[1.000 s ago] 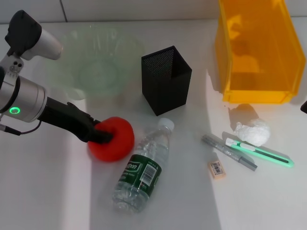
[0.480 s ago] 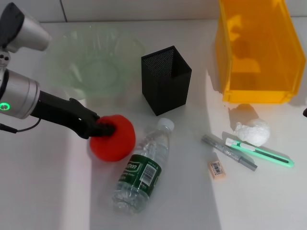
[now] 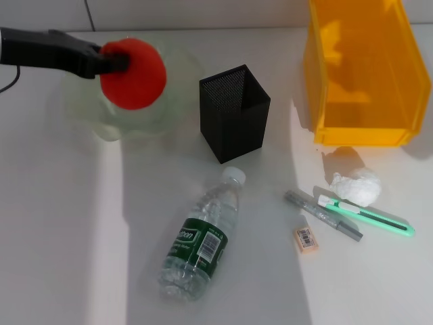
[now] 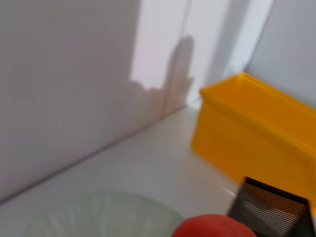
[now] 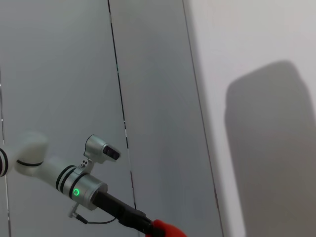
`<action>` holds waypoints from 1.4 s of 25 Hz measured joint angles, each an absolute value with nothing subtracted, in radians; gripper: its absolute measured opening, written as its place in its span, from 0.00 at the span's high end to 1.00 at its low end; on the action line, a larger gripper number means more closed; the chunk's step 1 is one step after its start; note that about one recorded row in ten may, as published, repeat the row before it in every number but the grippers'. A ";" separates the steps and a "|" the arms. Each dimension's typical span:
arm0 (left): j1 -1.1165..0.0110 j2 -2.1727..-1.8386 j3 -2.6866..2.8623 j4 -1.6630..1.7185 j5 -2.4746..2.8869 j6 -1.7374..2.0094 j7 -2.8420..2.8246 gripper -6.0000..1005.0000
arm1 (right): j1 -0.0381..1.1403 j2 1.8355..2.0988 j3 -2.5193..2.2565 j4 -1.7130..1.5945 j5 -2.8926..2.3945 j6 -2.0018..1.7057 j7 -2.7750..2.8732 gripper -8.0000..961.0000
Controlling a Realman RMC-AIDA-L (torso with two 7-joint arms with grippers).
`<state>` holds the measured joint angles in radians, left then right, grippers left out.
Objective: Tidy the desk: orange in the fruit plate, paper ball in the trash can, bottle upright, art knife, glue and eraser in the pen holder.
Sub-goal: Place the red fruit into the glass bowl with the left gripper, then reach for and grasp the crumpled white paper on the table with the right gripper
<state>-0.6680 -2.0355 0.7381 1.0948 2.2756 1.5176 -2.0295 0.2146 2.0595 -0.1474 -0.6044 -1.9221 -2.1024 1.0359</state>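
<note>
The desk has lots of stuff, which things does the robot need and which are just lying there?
Needed:
orange, held by left gripper
fruit plate
bottle
paper ball
trash can
art knife
glue
eraser
pen holder

Just lying there:
nothing

Nothing really readable here tbh. The clear plastic bottle's dark green label (image 3: 201, 244) has white lettering and a barcode, both illegible.

A robot test bench dressed as an office desk — a plain white table (image 3: 61, 257) against bare grey panelled walls (image 5: 59, 74), set with a black mesh pen holder (image 3: 234, 112), a yellow plastic bin (image 3: 362, 74) and scattered stationery — nothing homely
</note>
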 joint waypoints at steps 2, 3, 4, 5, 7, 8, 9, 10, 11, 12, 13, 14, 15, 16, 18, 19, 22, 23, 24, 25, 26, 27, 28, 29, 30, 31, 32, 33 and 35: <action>-0.689 -2.041 0.745 1.038 2.278 1.391 -1.998 0.85 | 0.201 2.061 -0.132 -0.605 -1.922 -2.110 1.034 0.17; -0.689 -2.041 0.745 1.038 2.278 1.391 -1.998 0.85 | 0.201 2.061 -0.132 -0.605 -1.922 -2.110 1.034 0.17; -0.701 -2.044 0.746 1.005 2.279 1.348 -1.989 0.85 | 0.194 2.061 -0.129 -0.605 -1.922 -2.113 1.034 0.17; -0.712 -2.044 0.746 0.968 2.281 1.313 -1.984 0.85 | 0.194 2.061 -0.129 -0.605 -1.922 -2.113 1.034 0.17; -0.734 -2.042 0.746 0.900 2.285 1.256 -1.978 0.84 | 0.186 2.061 -0.123 -0.605 -1.921 -2.116 1.034 0.18; -0.745 -2.043 0.746 0.864 2.286 1.224 -1.973 0.84 | 0.186 2.061 -0.123 -0.605 -1.921 -2.116 1.034 0.18; -0.747 -2.046 0.746 0.854 2.286 1.207 -1.967 0.83 | 0.185 2.061 -0.119 -0.605 -1.921 -2.121 1.033 0.18; -0.747 -2.046 0.746 0.854 2.286 1.207 -1.967 0.83 | 0.185 2.061 -0.119 -0.605 -1.921 -2.121 1.033 0.18; -0.746 -2.050 0.746 0.854 2.286 1.200 -1.961 0.83 | 0.184 2.061 -0.118 -0.605 -1.921 -2.124 1.033 0.18; -0.739 -2.056 0.745 0.860 2.283 1.196 -1.951 0.82 | 0.184 2.061 -0.118 -0.605 -1.920 -2.125 1.033 0.18; -0.739 -2.056 0.745 0.860 2.283 1.196 -1.951 0.82 | 0.184 2.061 -0.118 -0.605 -1.920 -2.125 1.033 0.18; -0.730 -2.058 0.745 0.868 2.280 1.196 -1.949 0.82 | 0.184 2.061 -0.118 -0.605 -1.920 -2.125 1.033 0.18; -0.730 -2.058 0.745 0.868 2.280 1.196 -1.949 0.74 | 0.184 2.061 -0.118 -0.605 -1.920 -2.126 1.033 0.18; -0.724 -2.058 0.742 0.870 2.278 1.196 -1.946 0.67 | 0.184 2.061 -0.118 -0.605 -1.920 -2.126 1.033 0.18; -0.708 -2.058 0.735 0.871 2.267 1.195 -1.930 0.56 | 0.187 2.059 -0.118 -0.604 -1.920 -2.135 1.035 0.18; -0.697 -2.058 0.733 0.871 2.248 1.198 -1.917 0.53 | 0.192 2.057 -0.118 -0.604 -1.920 -2.151 1.042 0.18; -0.641 -2.056 0.731 0.874 2.109 1.244 -1.851 0.45 | 0.197 2.053 -0.117 -0.609 -1.916 -2.167 1.059 0.17; -0.623 -2.055 0.731 0.874 2.062 1.263 -1.832 0.42 | 0.202 2.049 -0.117 -0.615 -1.910 -2.170 1.079 0.17; -0.588 -2.051 0.731 0.869 1.950 1.317 -1.779 0.39 | 0.215 2.038 -0.117 -0.633 -1.899 -2.164 1.128 0.17; -0.557 -2.050 0.733 0.860 1.856 1.368 -1.732 0.34 | 0.215 2.038 -0.117 -0.633 -1.899 -2.164 1.128 0.17; -0.538 -2.048 0.734 0.853 1.810 1.410 -1.691 0.30 | 0.226 2.029 -0.117 -0.646 -1.897 -2.148 1.165 0.17; -0.494 -2.041 0.742 0.824 1.695 1.540 -1.576 0.25 | 0.254 2.008 -0.120 -0.675 -1.897 -2.114 1.254 0.17; -0.494 -2.041 0.742 0.824 1.695 1.540 -1.576 0.21 | 0.254 2.008 -0.120 -0.675 -1.897 -2.114 1.254 0.17; -0.483 -2.035 0.745 0.812 1.678 1.600 -1.537 0.17 | 0.284 1.987 -0.129 -0.726 -1.905 -2.083 1.380 0.17; -0.474 -2.026 0.750 0.798 1.673 1.661 -1.502 0.16 | 0.284 1.987 -0.129 -0.726 -1.905 -2.083 1.380 0.17; -0.466 -2.018 0.759 0.782 1.687 1.734 -1.458 0.16 | 0.298 1.979 -0.142 -0.764 -1.914 -2.077 1.440 0.17; -0.456 -2.005 0.782 0.759 1.757 1.814 -1.396 0.16 | 0.330 1.967 -0.180 -0.852 -1.942 -2.070 1.563 0.17; -0.456 -2.005 0.782 0.759 1.757 1.814 -1.396 0.16 | 0.330 1.967 -0.180 -0.852 -1.942 -2.070 1.563 0.17; -0.452 -2.002 0.798 0.745 1.825 1.837 -1.364 0.16 | 0.363 1.958 -0.234 -0.945 -1.981 -2.066 1.683 0.17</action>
